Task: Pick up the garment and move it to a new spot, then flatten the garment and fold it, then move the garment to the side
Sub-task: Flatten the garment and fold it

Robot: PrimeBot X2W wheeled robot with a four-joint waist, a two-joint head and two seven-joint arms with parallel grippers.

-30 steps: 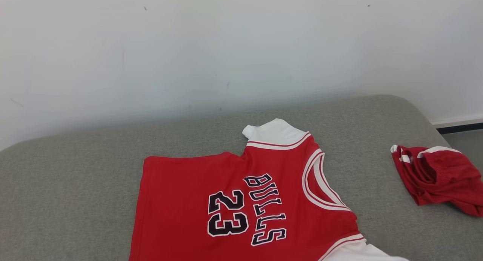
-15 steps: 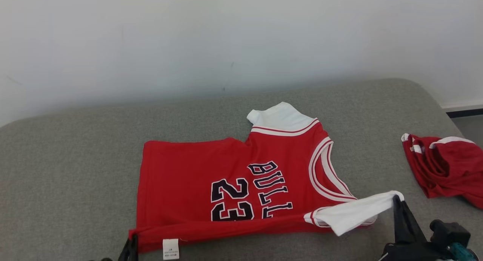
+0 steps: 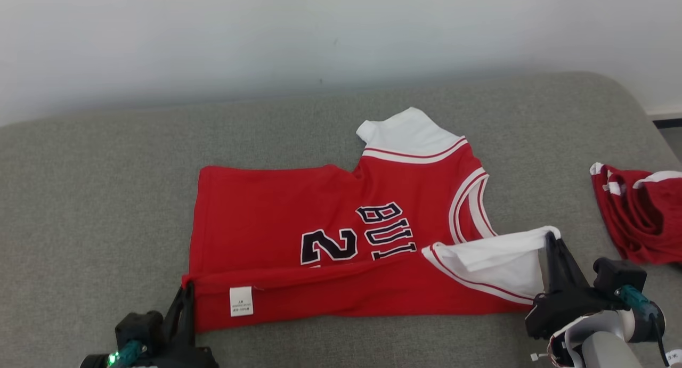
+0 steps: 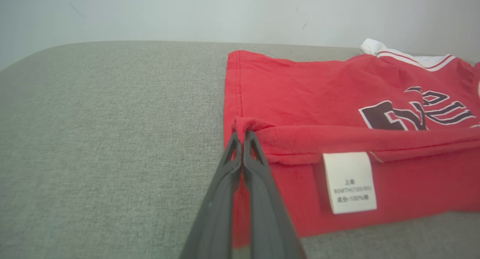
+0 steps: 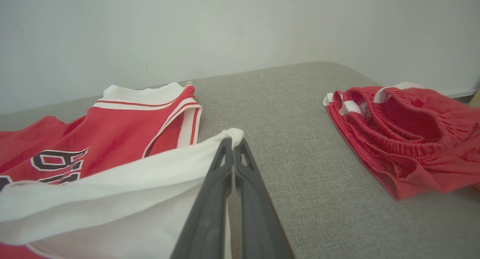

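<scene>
So, quick status from my end. Nearest me, my left gripper [image 3: 187,291] is pinched tight on the hem corner of the jersey [image 3: 277,219], right next to the care label [image 3: 241,301]. My right gripper [image 3: 552,239] is clamped on the tip of the near white sleeve [image 3: 490,264]. Both corners are up off the grey cushion [image 3: 96,197]. That leaves the near long edge turned over onto the body, back's outer face up, hiding the lower part of the number and the lettering.

Past that fold line the rest of the shirt lies flat and pretty smooth in the middle of the cushion. The far sleeve [image 3: 407,133] is spread out toward the wall [image 3: 266,32]. Off to my right, well apart from the jersey, a bunched pair of red shorts [image 3: 639,213] sits near the cushion's edge. I doubt they're part of this job.

My read: the relocating and flattening look done, since it's laid out square with barely a wrinkle. I'm partway into the first fold, and the flap only covers the near strip so far. What's left is carrying that edge across, laying it down and letting go, probably another fold after that, then moving the bundle to the side.
</scene>
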